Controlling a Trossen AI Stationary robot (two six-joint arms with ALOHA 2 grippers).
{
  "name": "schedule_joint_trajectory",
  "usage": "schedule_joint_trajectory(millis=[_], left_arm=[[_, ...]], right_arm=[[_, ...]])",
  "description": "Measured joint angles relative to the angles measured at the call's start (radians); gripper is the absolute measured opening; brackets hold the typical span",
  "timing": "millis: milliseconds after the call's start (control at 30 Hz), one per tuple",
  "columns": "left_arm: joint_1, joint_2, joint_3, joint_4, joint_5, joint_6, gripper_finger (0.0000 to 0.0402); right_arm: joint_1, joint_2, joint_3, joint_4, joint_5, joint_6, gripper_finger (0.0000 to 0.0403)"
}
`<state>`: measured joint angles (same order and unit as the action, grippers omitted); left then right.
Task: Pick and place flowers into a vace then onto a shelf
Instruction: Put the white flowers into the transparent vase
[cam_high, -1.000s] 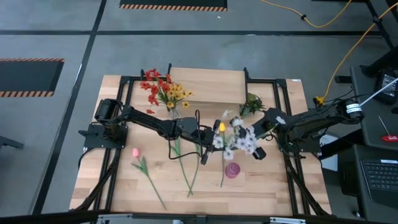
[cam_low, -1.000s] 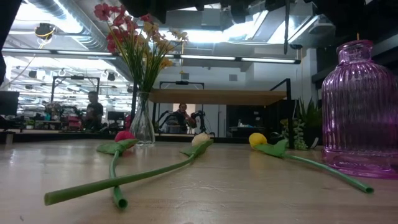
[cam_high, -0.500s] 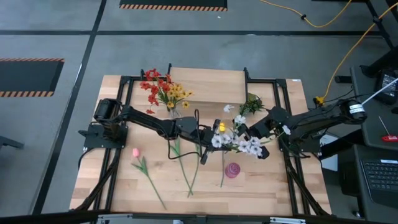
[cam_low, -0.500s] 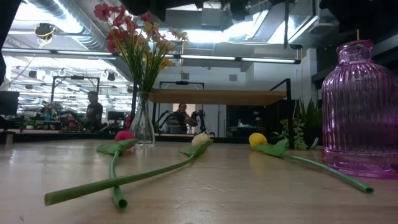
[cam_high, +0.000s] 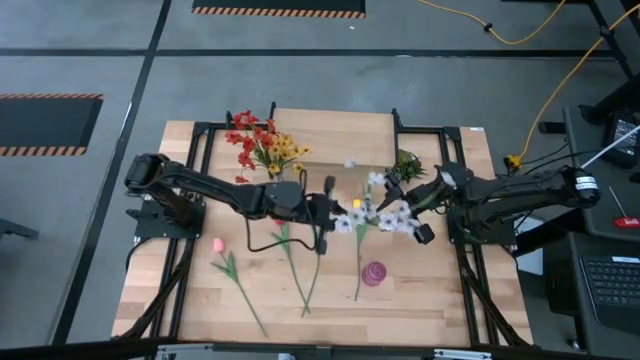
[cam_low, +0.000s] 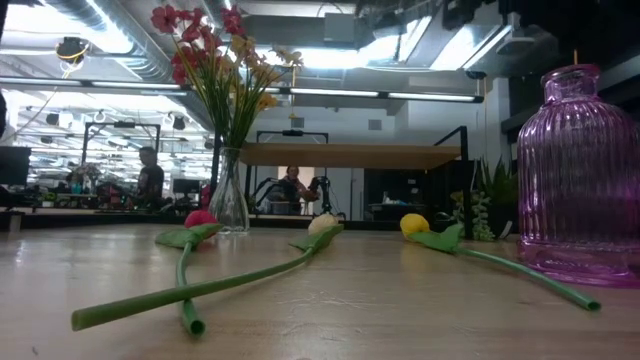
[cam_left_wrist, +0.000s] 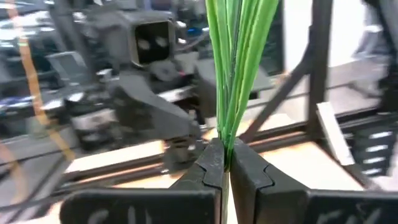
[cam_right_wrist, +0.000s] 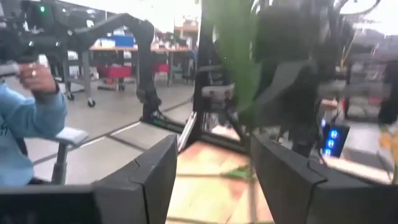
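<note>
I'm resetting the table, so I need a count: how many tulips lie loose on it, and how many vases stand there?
Loose tulips: 4 (pink tulip, red tulip, cream tulip, yellow tulip)
Vases: 2 (clear vase, purple vase)
Total: 6

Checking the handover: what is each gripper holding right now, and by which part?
The left gripper is shut on the white flower spray, pinching its green stems. The right gripper is open and holds nothing.

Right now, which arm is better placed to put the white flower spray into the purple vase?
Left. Its claw is shut on the white spray's stems, just behind the purple vase. The right claw is open, holding nothing.
</note>
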<state>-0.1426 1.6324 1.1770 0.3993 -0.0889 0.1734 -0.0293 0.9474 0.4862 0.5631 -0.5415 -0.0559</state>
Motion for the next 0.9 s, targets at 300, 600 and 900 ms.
schedule_joint_trajectory(millis=[300,600,900], left_arm=[[-0.088,-0.148,-0.264,0.168,-0.322,-0.033,0.0003],[-0.241,-0.347,-0.551,0.382,-0.722,-0.046,0.0003],[-0.384,-0.366,-0.622,0.436,-1.141,0.007,0.0003]], right_arm=[[-0.003,0.007,0.0,-0.071,0.0,-0.054,0.0133],[-0.003,0.057,-0.001,-0.081,0.019,-0.057,0.0011],[-0.003,0.142,-0.001,-0.059,0.08,-0.062,0.0006]])
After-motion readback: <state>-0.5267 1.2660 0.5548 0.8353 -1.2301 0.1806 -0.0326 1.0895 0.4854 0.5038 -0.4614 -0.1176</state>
